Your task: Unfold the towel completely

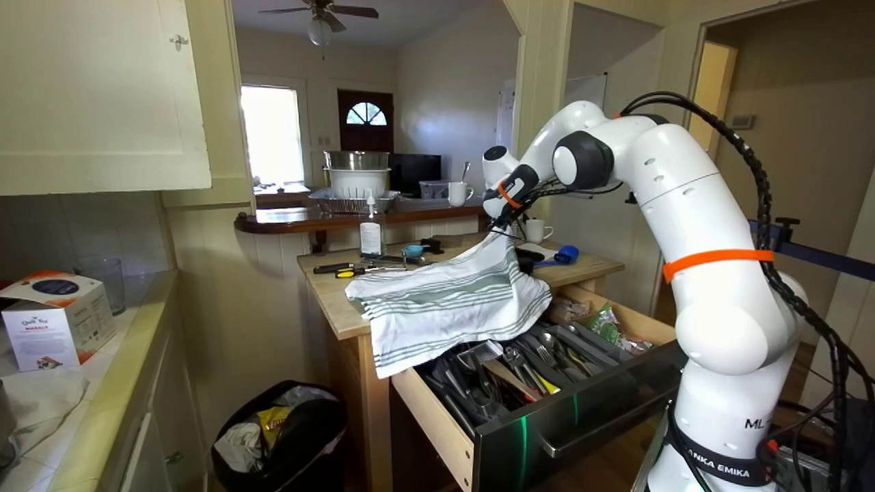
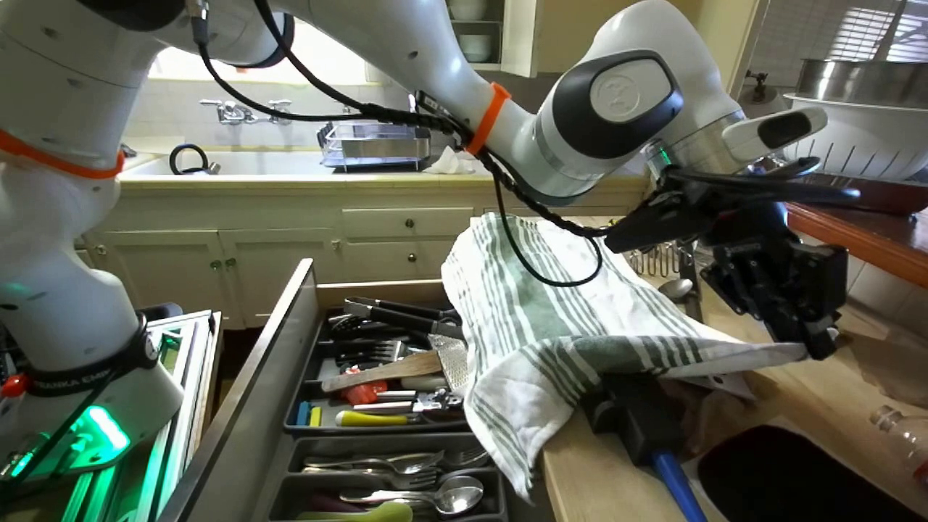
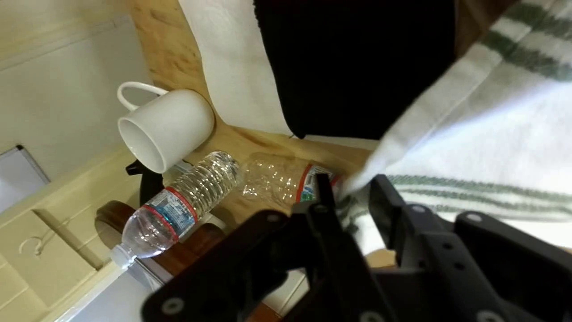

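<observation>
The towel (image 1: 444, 307) is a wrinkled white cloth with grey-green stripes. In both exterior views it lies over the tabletop's corner and hangs over part of the open drawer; it also shows in an exterior view (image 2: 551, 304). One corner is drawn up to my gripper (image 2: 819, 348) above the back of the table. In the wrist view the jaws of my gripper (image 3: 351, 192) stand apart with a visible gap. The towel's blurred edge (image 3: 402, 143) runs in between the fingertips. Whether it touches both fingers is unclear.
The open drawer (image 1: 437, 417) holds utensils in a tray. A black device with a blue handle (image 2: 645, 420) sits beside the towel. Plastic bottles (image 3: 174, 214) and a white mug (image 3: 172, 125) are near the gripper. A soap bottle (image 1: 370, 236) and tools (image 1: 355, 270) are on the table.
</observation>
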You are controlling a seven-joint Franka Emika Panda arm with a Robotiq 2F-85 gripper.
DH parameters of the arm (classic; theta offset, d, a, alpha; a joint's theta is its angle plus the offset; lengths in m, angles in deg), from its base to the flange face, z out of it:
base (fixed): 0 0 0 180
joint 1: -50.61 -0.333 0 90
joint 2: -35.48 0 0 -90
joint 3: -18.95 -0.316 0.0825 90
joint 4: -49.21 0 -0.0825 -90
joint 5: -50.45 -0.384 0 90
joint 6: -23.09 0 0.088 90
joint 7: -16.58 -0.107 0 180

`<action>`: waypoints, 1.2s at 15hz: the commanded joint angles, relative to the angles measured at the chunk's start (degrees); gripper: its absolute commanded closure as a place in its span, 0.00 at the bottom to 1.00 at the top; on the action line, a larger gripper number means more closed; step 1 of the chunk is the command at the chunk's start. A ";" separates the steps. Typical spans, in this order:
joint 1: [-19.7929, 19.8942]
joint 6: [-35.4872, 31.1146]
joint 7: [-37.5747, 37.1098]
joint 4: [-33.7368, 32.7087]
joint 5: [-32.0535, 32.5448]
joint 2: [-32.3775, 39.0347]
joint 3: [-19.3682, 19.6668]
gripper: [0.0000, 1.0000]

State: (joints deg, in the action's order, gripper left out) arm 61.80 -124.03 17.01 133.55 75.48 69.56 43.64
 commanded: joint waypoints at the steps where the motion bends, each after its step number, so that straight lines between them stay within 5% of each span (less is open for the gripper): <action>1: 2.35 -0.37 5.52 1.82 -6.32 -2.37 -9.00 0.38; 6: 2.28 2.12 10.64 2.44 -17.63 -3.18 -20.70 0.01; 13: 4.81 12.71 20.58 1.05 -34.95 -0.94 -31.64 0.00; 18: 3.30 23.21 20.12 -0.60 -36.93 1.54 -29.47 0.00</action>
State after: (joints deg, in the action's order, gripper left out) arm 65.78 -105.05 37.03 134.64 39.04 69.27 12.84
